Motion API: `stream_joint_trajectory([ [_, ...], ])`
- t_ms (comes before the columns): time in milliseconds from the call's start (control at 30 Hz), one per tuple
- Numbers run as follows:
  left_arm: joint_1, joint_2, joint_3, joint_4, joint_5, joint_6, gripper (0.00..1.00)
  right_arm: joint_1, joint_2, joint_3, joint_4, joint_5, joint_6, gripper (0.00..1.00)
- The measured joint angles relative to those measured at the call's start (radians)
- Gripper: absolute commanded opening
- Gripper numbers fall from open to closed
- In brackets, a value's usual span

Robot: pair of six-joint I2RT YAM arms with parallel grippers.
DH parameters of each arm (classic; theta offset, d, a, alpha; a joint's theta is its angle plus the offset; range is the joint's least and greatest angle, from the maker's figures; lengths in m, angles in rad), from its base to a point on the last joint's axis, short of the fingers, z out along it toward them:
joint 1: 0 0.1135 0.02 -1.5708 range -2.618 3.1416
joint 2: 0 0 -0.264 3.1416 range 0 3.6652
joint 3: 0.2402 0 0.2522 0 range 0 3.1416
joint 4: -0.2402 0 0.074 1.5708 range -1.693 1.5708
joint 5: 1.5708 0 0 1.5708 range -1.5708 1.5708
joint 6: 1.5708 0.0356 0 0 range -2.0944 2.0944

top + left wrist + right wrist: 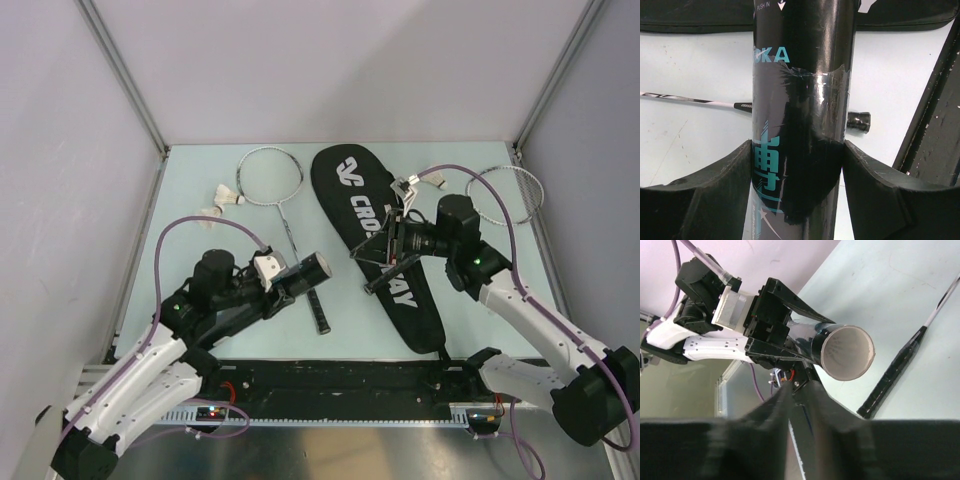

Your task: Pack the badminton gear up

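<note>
At the seven o'clock side of the worktop [340,345], the black tube [308,270] was clamped by the left claw [283,280]. Both pads [715,190] pressed against its sides, with the jaws standing wide around it. Its open mouth pointed toward three o'clock, facing the right claw [378,262].

The right claw hung over the black CROSSWAY bag [345,190]. Its fingers [740,440] were parted only by a narrow slit and held nothing.

The bag lay flat, running from twelve o'clock down toward five.

One silver racquet [270,175] lay at eleven o'clock, with its black handle [319,312] just beneath the tube. The second racquet [505,195] lay at two o'clock, partly hidden behind the right arm.

Two white shuttlecocks [230,195] sat close together at ten o'clock, beside the first racquet's head.
</note>
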Motion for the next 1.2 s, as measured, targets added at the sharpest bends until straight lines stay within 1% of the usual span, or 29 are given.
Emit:
stream_joint_trajectory([
  [67,0.000,-0.002,0.000,-0.002,0.007,0.004,0.28,0.006,0.000,-0.001,0.002,0.006,0.002,0.44],
  [167,0.000,-0.006,0.000,-0.004,0.016,0.005,0.29,0.031,0.012,-0.002,0.015,0.014,0.003,0.51],
  [333,0.000,-0.006,0.000,-0.005,0.041,0.007,0.30,0.068,0.061,-0.002,0.044,0.024,0.002,0.54],
  [533,0.000,-0.013,0.000,-0.006,0.066,0.013,0.30,0.101,0.149,-0.002,0.051,0.032,-0.009,0.51],
  [767,0.000,-0.014,0.002,-0.006,0.086,0.014,0.31,0.166,0.204,-0.001,0.076,0.031,-0.015,0.49],
  [800,0.000,-0.014,0.002,-0.006,0.086,0.014,0.31,0.172,0.212,-0.001,0.080,0.031,-0.015,0.46],
  [833,0.000,-0.014,0.003,-0.010,0.086,0.015,0.32,0.180,0.222,-0.001,0.087,0.031,-0.014,0.41],
  [867,0.000,-0.014,0.005,-0.019,0.085,0.015,0.34,0.185,0.232,0.000,0.092,0.031,-0.014,0.29],
  [933,0.001,-0.014,0.005,-0.031,0.085,0.014,0.42,0.185,0.245,0.000,0.094,0.033,-0.016,0.09],
  [967,0.001,-0.013,0.006,-0.037,0.080,0.014,0.49,0.184,0.250,0.000,0.094,0.034,-0.009,0.05],
  [1000,0.002,-0.012,0.006,-0.042,0.078,0.013,0.55,0.184,0.251,0.001,0.092,0.034,-0.008,0.02],
  [1067,0.004,-0.010,0.008,-0.045,0.077,0.011,0.74,0.178,0.251,0.002,0.097,0.029,0.002,0.01],
  [1100,0.004,-0.011,0.010,-0.046,0.078,0.010,0.80,0.174,0.251,0.003,0.100,0.025,0.006,0.00],
  [1133,0.004,-0.010,0.014,-0.047,0.077,0.007,0.84,0.169,0.249,0.003,0.103,0.016,0.011,0.00],
  [1200,0.004,-0.011,0.027,-0.046,0.084,-0.002,0.89,0.153,0.245,0.003,0.104,0.013,0.026,0.00],
])
